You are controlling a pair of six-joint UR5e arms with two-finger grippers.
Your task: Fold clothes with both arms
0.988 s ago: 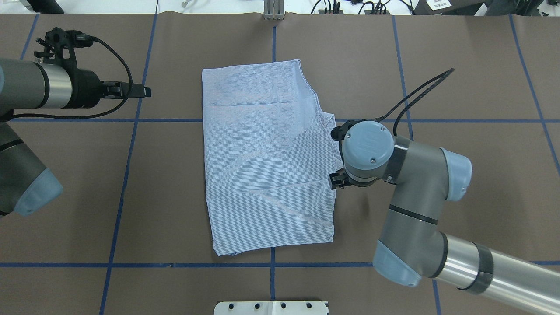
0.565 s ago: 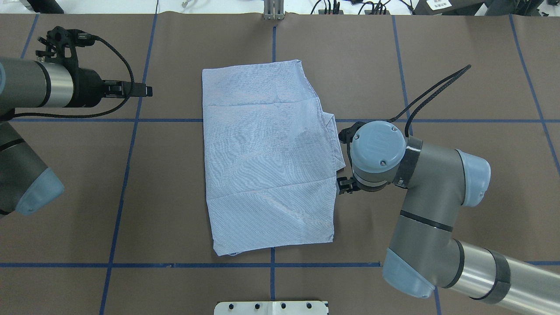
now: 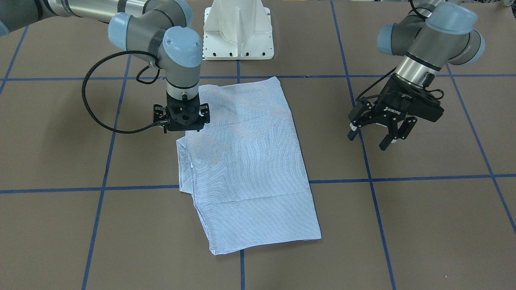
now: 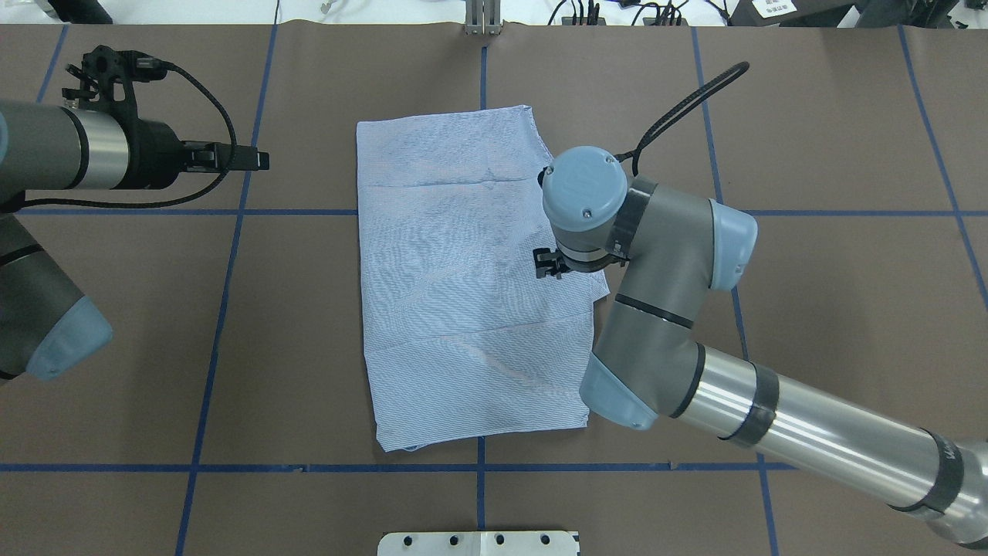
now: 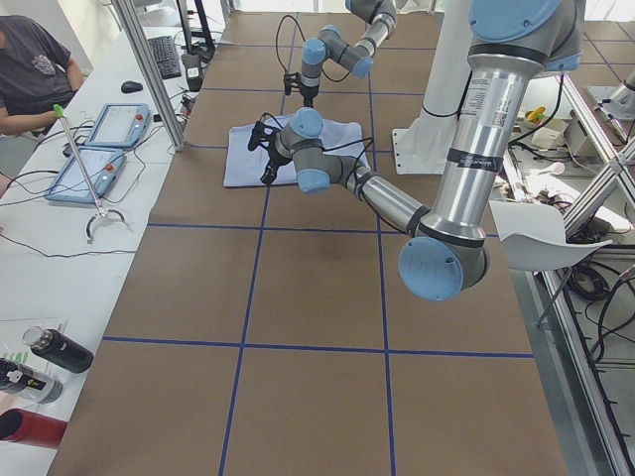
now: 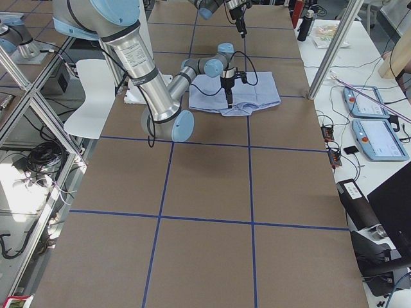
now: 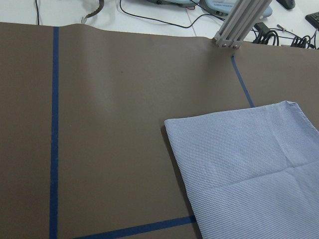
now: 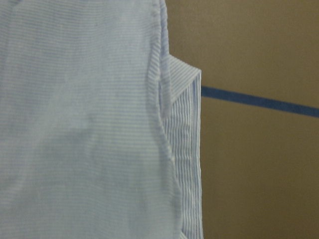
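While the shirt (image 4: 455, 309) lay folded into a rough rectangle at the middle of the table (image 4: 849, 309), one long edge faced each arm and its back panel was uppermost. On the robot's right side a narrow lower layer (image 8: 187, 114) jutted out past the upper fold, crossing a blue tape line (image 8: 259, 99). The right gripper (image 3: 182, 119) pointed straight down over that same edge, at the half of the shirt nearer the white pedestal (image 3: 238, 28). Its fingers were hidden under its own body, so neither their spacing nor any contact with the cloth could be made out; the wrist view showed only the shirt's layered edge and the table beside it. The right arm (image 4: 664, 232) reached in across the shirt's near right corner. The left gripper (image 3: 369, 141) hung well apart from the shirt on the robot's left side, above bare table, fingers (image 3: 386, 143) spread and holding nothing. The left arm (image 4: 46, 147) stretched level from the table's edge.
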